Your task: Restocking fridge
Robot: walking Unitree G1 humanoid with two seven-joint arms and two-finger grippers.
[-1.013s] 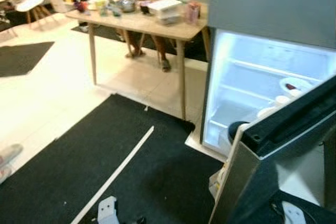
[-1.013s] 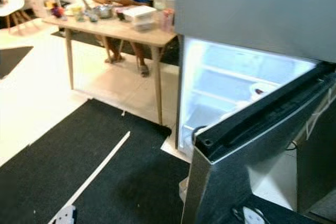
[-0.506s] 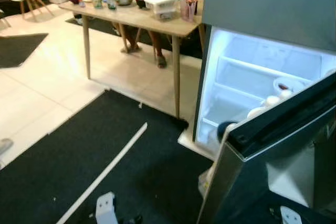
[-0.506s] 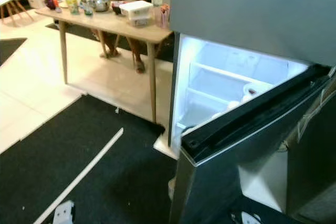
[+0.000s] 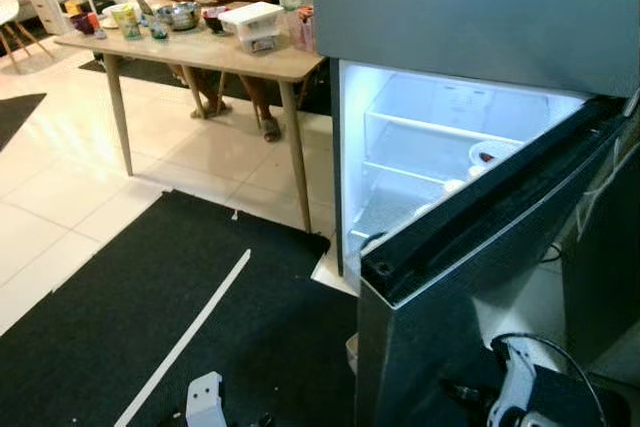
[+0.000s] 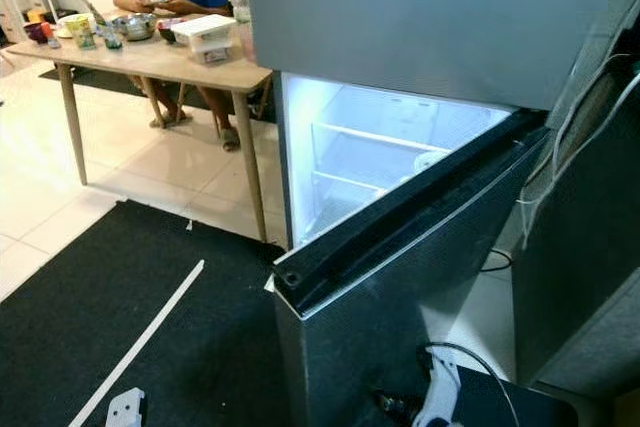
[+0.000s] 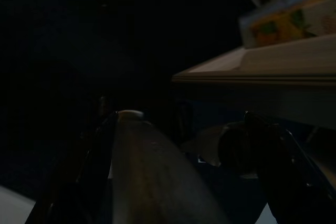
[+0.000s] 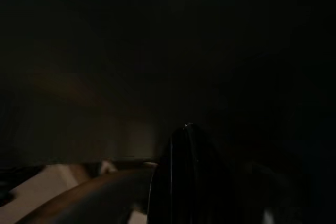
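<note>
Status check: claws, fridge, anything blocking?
Right claw moving, left nearly still, nothing held. Grey steel fridge lit inside, its door swung open across the front. Wooden table stands left of it.

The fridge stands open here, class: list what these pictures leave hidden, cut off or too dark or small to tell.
- Fridge lower shelves, eye views: hidden behind its open door.
- Bowl on the shelf: contents too small to tell.
- Items on the table: too small to identify.
- Right gripper, right wrist view: too dark to read its fingers.
- Left gripper, left wrist view: dim, fingers unclear.
</note>
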